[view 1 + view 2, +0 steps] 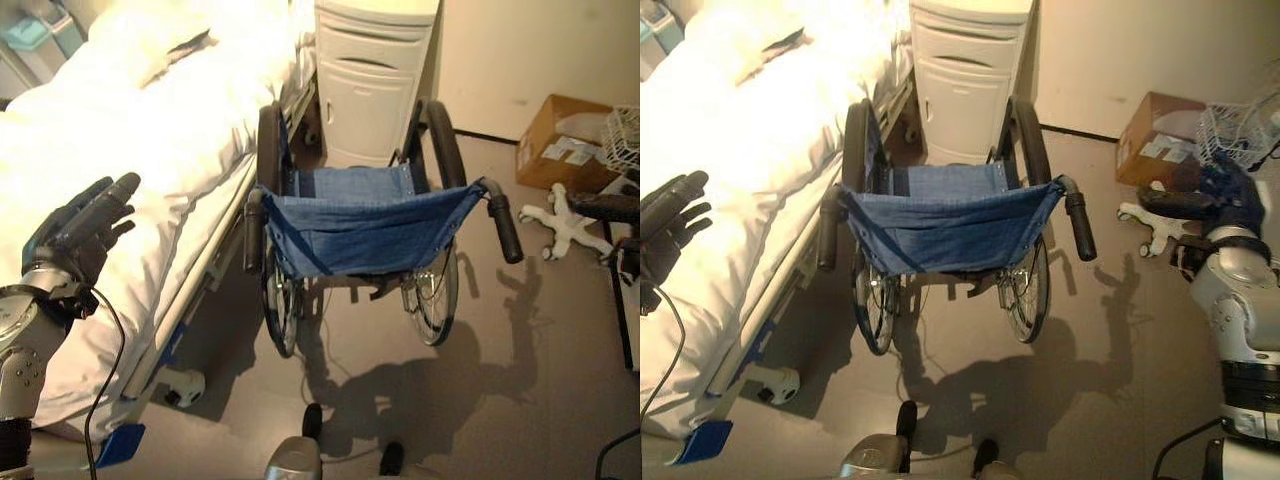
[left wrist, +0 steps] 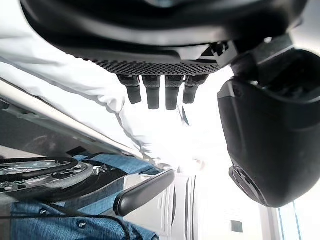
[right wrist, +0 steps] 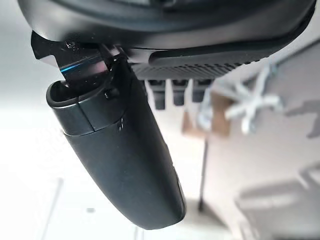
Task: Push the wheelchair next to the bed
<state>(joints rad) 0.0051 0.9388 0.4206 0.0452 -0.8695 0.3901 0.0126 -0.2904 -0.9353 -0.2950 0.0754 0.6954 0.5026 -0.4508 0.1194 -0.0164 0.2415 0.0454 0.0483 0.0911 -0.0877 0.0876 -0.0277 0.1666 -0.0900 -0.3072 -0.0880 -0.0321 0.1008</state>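
— Left wrist view first: what's the left hand (image 2: 165, 75) doing?

— Fingers straight and spread, holding nothing. In the left eye view it hovers at the left edge of the frame over the bed (image 1: 120, 150), apart from everything.

— And the right hand (image 1: 1230, 200)?

— Right edge of the right eye view, raised, well clear of the wheelchair. Its own wrist view shows the fingers extended, thumb out, nothing in the grasp.

— Where's the wheelchair (image 1: 365, 225)?

— Centre of the frame, back towards us, blue sling seat and backrest, its left wheel just beside the bed frame. Two black push handles, one (image 1: 253, 230) near the mattress edge, one (image 1: 503, 225) sticking out to the right. Neither is touched.

— Anything in its way?

— One white bedside cabinet (image 1: 372, 75) stands directly ahead of it, top centre, seemingly right against its front. One cardboard box (image 1: 565, 140) sits upper right by the wall, one white wire basket (image 1: 625, 135) at its edge, and one white star-shaped chair base (image 1: 565, 222) lies on the floor right of the chair.
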